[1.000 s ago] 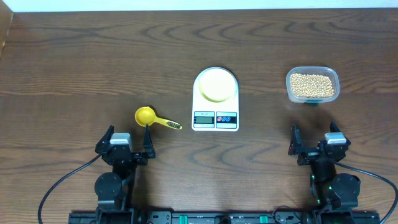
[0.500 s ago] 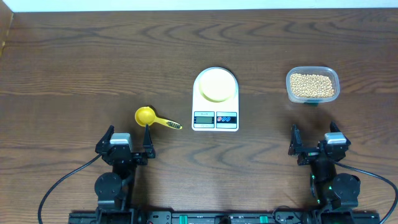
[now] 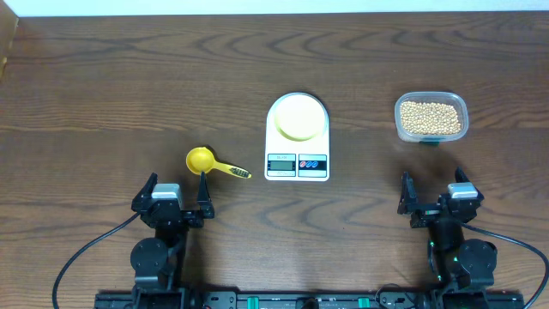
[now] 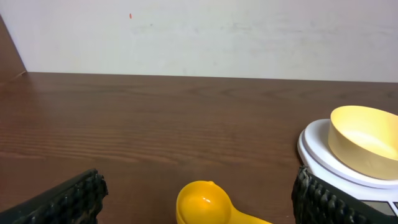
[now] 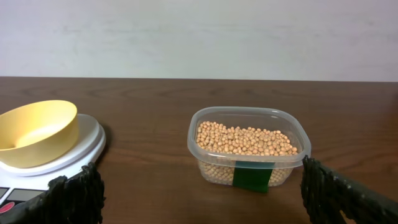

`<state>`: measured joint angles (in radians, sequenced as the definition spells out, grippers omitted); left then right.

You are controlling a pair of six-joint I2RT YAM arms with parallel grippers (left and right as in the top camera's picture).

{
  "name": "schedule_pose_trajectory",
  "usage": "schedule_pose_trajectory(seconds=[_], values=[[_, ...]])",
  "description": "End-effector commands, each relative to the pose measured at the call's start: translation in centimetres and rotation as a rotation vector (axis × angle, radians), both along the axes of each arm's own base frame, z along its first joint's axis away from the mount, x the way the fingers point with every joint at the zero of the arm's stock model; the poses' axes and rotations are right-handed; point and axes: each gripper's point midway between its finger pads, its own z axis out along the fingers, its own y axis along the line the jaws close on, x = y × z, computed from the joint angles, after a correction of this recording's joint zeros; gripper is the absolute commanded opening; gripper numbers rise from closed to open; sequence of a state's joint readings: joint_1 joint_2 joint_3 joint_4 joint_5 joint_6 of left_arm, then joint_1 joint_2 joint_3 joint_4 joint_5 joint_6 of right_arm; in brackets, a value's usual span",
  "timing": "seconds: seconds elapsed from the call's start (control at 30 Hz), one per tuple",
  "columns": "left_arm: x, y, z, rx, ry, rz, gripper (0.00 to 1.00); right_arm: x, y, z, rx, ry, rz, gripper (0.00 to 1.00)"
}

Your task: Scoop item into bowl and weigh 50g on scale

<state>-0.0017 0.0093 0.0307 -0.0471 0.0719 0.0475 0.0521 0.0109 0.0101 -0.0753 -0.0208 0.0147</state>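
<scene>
Left gripper (image 3: 177, 183) wide, empty, parked just behind yellow scoop (image 3: 206, 160), handy for pickup; right gripper (image 3: 433, 184) equally wide, facing clear tub (image 3: 431, 95) of soybeans (image 3: 431, 118). Cream bowl (image 3: 298, 117) sits empty on scale (image 3: 274, 146) between them, staged for weighing; scooping apparently not begun.

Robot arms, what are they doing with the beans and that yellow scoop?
Nothing is being handled yet. The left tool and right tool are both open and empty. The yellow scoop lies just ahead of the left tool, the empty bowl sits on the scale in the middle, and the beans are in a clear tub ahead of the right tool.
</scene>
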Motion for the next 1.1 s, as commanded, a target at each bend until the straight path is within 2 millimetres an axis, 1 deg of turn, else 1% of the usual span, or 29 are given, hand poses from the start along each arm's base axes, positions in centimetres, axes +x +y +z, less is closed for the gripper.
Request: schedule_pose_trajectory(seconds=[0.0,0.53,0.67,0.9,1.07], values=[[0.01,0.17,-1.69,-0.015,0.043,0.011,0.98,-0.01,0.05,-0.13,0.007,0.001,-0.001,0.99],[0.01,0.16,-1.69,-0.016,0.043,0.01,0.98,-0.01,0.05,-0.12,0.007,0.001,-0.001,0.99],[0.02,0.16,-1.7,-0.093,0.044,0.02,0.98,-0.01,0.05,-0.11,0.006,0.001,-0.001,0.99],[0.02,0.16,-1.79,-0.107,0.048,0.022,0.98,-0.01,0.05,-0.1,0.006,0.0,-0.001,0.99],[0.02,0.16,-1.79,-0.18,0.049,0.032,0.98,-0.01,0.05,-0.1,0.007,0.0,-0.001,0.99]])
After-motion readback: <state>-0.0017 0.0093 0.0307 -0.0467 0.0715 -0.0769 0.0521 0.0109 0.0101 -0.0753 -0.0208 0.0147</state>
